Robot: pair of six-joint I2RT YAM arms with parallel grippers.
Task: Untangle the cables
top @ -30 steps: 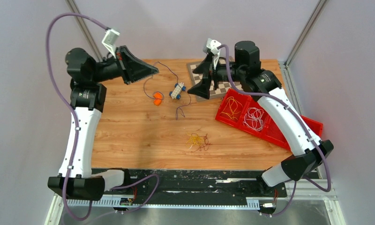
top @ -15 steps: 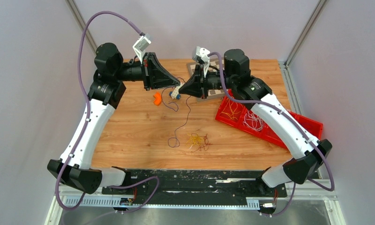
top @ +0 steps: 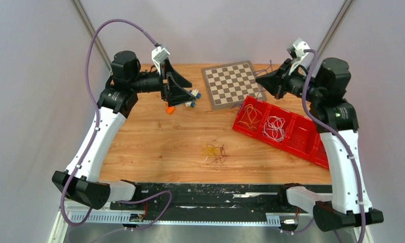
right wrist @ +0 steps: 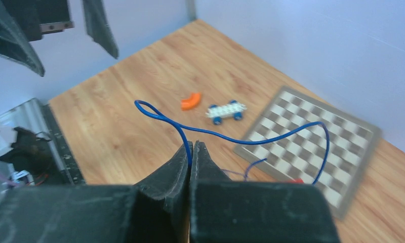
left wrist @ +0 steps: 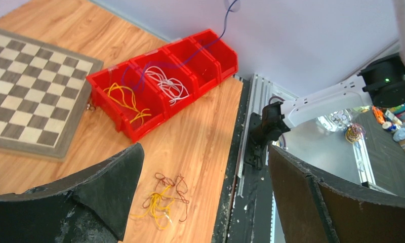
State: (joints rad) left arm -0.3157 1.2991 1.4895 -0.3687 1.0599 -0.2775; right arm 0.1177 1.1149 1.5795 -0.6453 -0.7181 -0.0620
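Right jaws are clamping tight on a thin blue cable (right wrist: 231,137), holding it up in the air over the far right of the worktop (top: 155,147). On the right wrist cam it's running out both ways from the pinch. One end is curling into a small loop on the left. The other is arcing over the chessboard (right wrist: 317,147) and dropping back down. On the left wrist cam it's hanging down toward the red tray (left wrist: 113,115); can't tell if it's touching.

Left jaws are gaping wide w/ nothing between them. They're hovering at the far left, just beside the lil white & blue toy car (right wrist: 225,111) and the orange curved piece (top: 169,109).

Rest of the cables: a tangled bunch (top: 214,153) of yellow & dark red ones is lying on the bare wood mid-worktop, toward the near edge and well apart from both jaws. In the tray, yellow-orange wires (top: 249,117) are sitting in the end compartment nearest the chessboard, and white wires (top: 274,127) in the next one over. The tray is lying at an angle, its end just beside the chessboard corner.
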